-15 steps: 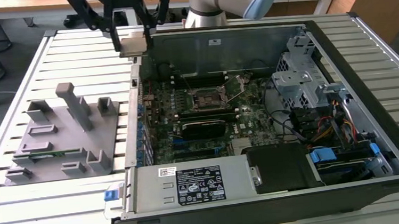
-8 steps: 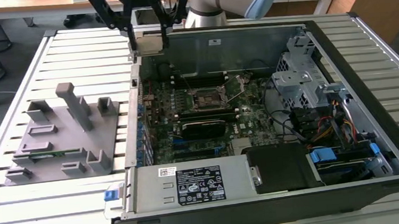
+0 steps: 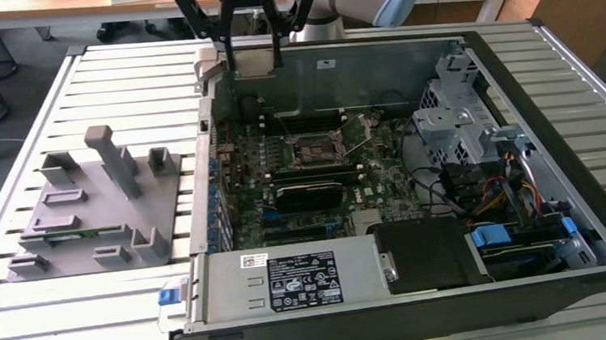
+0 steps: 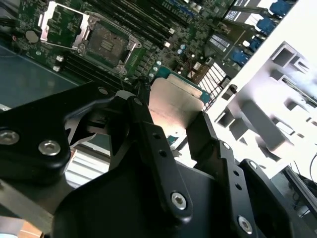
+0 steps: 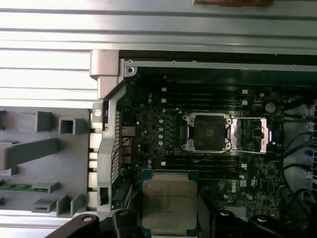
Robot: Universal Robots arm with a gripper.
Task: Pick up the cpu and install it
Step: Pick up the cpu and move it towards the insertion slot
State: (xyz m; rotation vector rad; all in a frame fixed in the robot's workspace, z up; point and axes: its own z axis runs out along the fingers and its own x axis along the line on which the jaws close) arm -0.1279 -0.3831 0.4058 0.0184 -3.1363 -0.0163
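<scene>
My gripper [image 3: 253, 60] hangs high over the back wall of the open computer case [image 3: 559, 125], shut on the cpu [image 3: 254, 58]. In both wrist views the cpu [image 5: 169, 201] [image 4: 176, 106] is a flat square chip with a silver-grey top and a green edge, pinched between the two black fingers [image 4: 148, 134]. The motherboard's socket [image 3: 313, 149] [image 5: 207, 133] [image 4: 106, 43] lies below and ahead of the chip. Its metal frame [image 5: 251, 135] is swung open to one side, and the socket is bare.
A grey fixture plate [image 3: 79, 212] with upright posts lies on the slatted table at the exterior view's left, holding a green memory stick [image 3: 70, 231] [image 5: 15, 187]. Inside the case are a drive cage [image 3: 456, 117], cables, a black heatsink [image 3: 307, 190] and a power supply [image 3: 290, 281].
</scene>
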